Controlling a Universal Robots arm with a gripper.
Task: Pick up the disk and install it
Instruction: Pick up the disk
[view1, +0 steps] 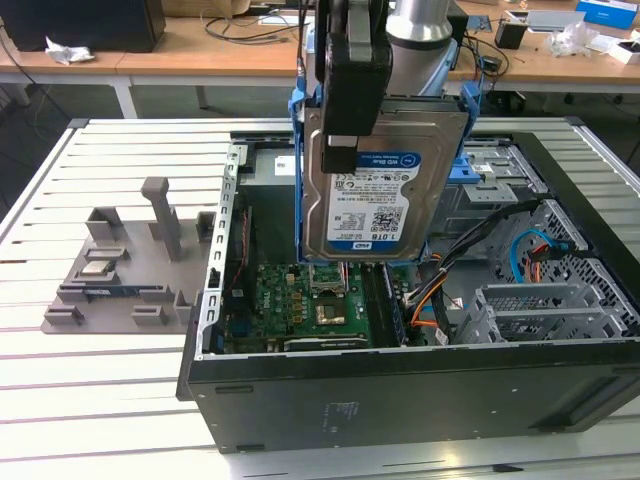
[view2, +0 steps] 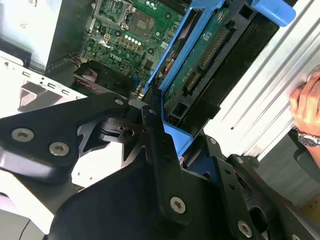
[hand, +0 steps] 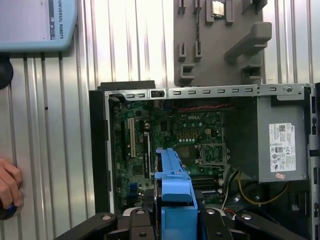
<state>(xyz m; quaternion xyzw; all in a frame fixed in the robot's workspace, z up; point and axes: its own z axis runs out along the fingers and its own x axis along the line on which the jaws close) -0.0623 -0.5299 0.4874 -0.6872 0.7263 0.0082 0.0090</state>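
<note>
Pinching the disk (view1: 375, 190) near its upper edge: the hand (view1: 345, 140), with one black finger (view1: 352, 90) laid flat across the labelled face. Held upright, label toward the exterior camera. Raised over the open computer case (view1: 400, 400), above the motherboard (view1: 290, 300), apparently touching nothing inside.

Judged to be a carry toward the mount, not yet a seating. Best done slowly and squarely, with no swing and no twist in the grip. Prone to levering, being a tall plate gripped by one edge. In the exterior view, worth watching the loose cables (view1: 435, 300) at five o'clock of the disk and the metal drive cage (view1: 545, 310) at four o'clock. Possible snags, both, and enough to tilt the load. Worth minding too the person's fingers (hand: 9, 182) resting on the slatted counter (view1: 100, 400) beside the case.

Flat, rectangular, silver-faced. White-and-blue label with barcodes across the lower part. Blue plastic rails (hand: 175, 192) down both long sides, standing a little proud of the metal. On the back, in the second wrist view, a green circuit board (view2: 207, 55) with a row of connector pins. Rigid and fairly heavy by the look, and smooth enough to slip under a slack squeeze.
</note>
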